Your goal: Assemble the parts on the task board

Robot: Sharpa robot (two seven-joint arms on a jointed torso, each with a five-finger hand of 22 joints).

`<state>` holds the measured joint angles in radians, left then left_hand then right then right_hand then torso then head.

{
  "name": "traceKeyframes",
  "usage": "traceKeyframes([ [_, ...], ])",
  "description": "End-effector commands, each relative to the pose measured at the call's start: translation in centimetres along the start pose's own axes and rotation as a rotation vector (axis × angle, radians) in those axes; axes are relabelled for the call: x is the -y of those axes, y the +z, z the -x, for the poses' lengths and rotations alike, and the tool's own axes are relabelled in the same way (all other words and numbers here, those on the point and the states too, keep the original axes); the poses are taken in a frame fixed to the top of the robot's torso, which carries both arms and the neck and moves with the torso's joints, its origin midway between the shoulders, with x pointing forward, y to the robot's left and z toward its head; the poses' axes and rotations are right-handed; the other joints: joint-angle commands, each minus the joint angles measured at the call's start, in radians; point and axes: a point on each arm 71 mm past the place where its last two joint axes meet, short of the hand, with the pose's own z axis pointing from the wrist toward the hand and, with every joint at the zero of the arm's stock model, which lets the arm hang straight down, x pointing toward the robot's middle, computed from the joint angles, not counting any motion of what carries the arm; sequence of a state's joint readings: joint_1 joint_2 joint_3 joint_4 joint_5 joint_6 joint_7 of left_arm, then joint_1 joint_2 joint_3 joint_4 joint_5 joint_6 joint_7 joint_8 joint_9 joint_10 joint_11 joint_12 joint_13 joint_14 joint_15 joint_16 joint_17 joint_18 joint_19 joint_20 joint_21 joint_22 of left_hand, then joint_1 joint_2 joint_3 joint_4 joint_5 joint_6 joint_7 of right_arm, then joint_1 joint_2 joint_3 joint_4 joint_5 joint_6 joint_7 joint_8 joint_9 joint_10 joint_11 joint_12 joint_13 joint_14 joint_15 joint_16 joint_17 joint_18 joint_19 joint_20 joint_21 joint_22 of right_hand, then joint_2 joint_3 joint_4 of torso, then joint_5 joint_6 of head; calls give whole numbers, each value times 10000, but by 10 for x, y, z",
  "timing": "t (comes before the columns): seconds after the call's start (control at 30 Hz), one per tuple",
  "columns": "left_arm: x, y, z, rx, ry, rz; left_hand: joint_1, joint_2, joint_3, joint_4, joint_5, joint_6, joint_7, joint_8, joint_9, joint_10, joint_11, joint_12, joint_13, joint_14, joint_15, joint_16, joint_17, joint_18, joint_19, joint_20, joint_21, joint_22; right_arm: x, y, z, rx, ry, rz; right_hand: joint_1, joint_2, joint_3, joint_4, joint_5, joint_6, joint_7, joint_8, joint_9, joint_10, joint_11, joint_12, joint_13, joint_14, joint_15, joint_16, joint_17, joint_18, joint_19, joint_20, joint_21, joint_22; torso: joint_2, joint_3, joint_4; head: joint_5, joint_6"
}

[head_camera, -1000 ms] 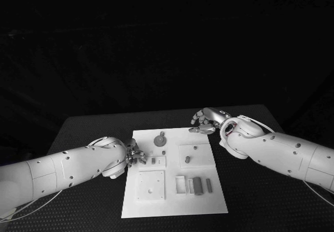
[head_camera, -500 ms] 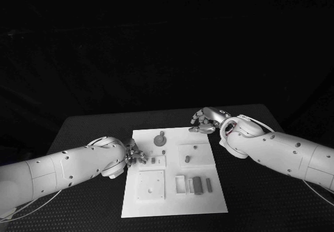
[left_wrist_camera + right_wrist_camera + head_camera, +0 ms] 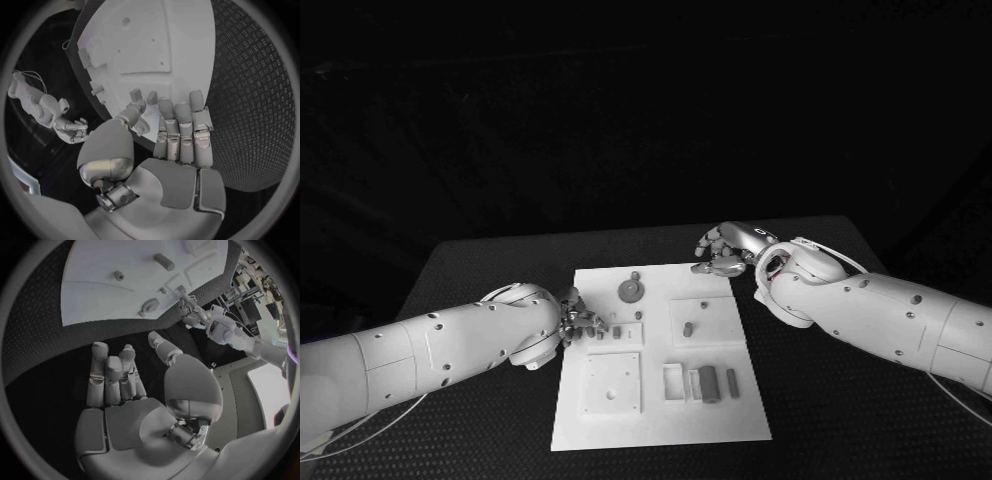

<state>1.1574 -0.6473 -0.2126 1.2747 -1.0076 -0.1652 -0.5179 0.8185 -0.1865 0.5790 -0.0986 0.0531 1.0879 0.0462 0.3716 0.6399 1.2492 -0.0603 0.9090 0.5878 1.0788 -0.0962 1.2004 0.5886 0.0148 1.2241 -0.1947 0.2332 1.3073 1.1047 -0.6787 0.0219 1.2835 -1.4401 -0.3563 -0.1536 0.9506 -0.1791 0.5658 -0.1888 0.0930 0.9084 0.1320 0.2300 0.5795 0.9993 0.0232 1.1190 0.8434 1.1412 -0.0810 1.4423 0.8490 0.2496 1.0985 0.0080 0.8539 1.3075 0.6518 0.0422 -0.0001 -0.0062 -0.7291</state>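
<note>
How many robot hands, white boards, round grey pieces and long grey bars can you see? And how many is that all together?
Robot hands: 2, the left hand and the right hand
White task board: 1
Round grey disc: 1
Long grey bars: 2, one bar and a thinner bar beside it
Total: 6

We find no text, label, brand, number or sign that can be read in any of the views. The task board (image 3: 661, 400) carries no readable marking, and neither do the arms.
</note>
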Motion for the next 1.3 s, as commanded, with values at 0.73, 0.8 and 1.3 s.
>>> traceKeyframes([
  [0.73, 11, -7, 30, 987, -2014, -1058, -381, 274, -1390, -599, -9, -892, 414, -387, 67, -1125, 389, -461, -271, -1034, 231, -397, -290, -148, -930, 238, -631, 65, 3, 0, 1, -19, -53, -20, -19, -89, 18, 68, -35, 5, 73, -42, 12, -59, 37, 39, -17, -73, 1, -29, -18, 122, -72, -33, -68, 147, -1, 8, -3, -83, 104],
  [0.8, 18, -9, 37, 1307, -2322, -1658, -244, 308, -1385, -870, -11, -1555, 772, -565, 62, -2035, 770, -1106, -651, -1941, 727, -983, -606, -148, -1807, 708, -1166, -132, 3, 0, 1, -13, -50, -21, -18, -90, 18, 68, -34, 3, 74, -43, 11, -59, 37, 40, -17, -73, 1, -29, -18, 122, -72, -33, -68, 147, -1, 5, -3, -85, 104],
  [1.3, 75, -13, 40, 2965, 1272, -5872, 3082, 454, 138, -1889, 316, -2086, 1134, -926, -543, -2515, 1875, -5421, -3347, -2003, 1291, -1648, -1370, 107, -2005, 1338, -1507, -771, 3, 1, 1, 26, -26, -23, -11, -90, 19, 70, -34, -23, 79, -60, 7, -59, 41, 42, -20, -71, 3, -28, -19, 122, -70, -34, -68, 147, 16, -5, 2, -160, 144],
])
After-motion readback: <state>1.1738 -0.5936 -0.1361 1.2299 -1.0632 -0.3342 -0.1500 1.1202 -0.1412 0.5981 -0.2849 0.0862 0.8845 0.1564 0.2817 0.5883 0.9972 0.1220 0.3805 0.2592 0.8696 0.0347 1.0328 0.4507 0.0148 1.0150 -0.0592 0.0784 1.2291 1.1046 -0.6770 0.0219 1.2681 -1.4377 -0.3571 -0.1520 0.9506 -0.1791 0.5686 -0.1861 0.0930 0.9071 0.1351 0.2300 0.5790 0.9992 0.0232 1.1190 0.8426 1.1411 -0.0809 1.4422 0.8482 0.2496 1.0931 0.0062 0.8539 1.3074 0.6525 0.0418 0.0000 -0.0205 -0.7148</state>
